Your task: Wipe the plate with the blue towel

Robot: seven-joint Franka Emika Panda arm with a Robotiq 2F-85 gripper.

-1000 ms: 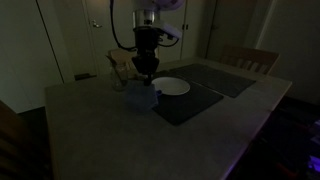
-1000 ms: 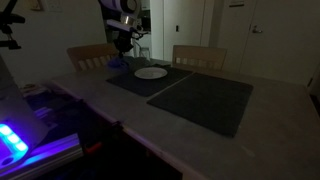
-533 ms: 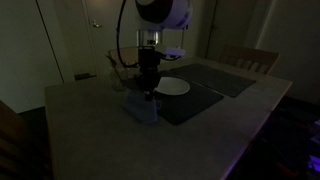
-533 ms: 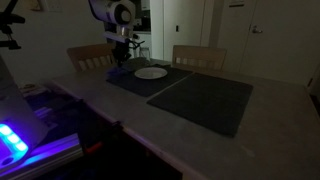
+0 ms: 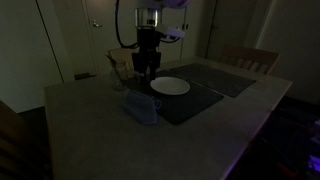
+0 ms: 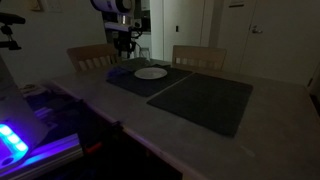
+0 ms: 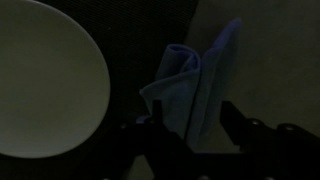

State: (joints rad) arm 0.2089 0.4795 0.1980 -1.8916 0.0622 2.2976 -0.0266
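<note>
The blue towel (image 5: 141, 106) lies crumpled on the table at the near edge of a dark placemat (image 5: 190, 100). The white plate (image 5: 170, 86) rests on that placemat, just beyond the towel. My gripper (image 5: 146, 72) hangs above both, clear of the towel. In the wrist view the towel (image 7: 190, 85) stands up in folds below my open gripper (image 7: 192, 125), with nothing between the dark fingers (image 7: 230, 118). The plate (image 7: 45, 80) fills the left of that view. In an exterior view the plate (image 6: 151, 72) sits below the gripper (image 6: 125, 50).
The room is very dark. A second placemat (image 5: 232, 78) lies farther along the table, and a large one (image 6: 205, 100) shows in an exterior view. Chairs (image 5: 250, 60) (image 6: 198, 57) stand at the table's sides. A small pale object (image 5: 118, 68) sits behind the arm.
The gripper carried the towel down to the table beside the plate, opened and let it go, then rose. The towel now lies free on the table.
</note>
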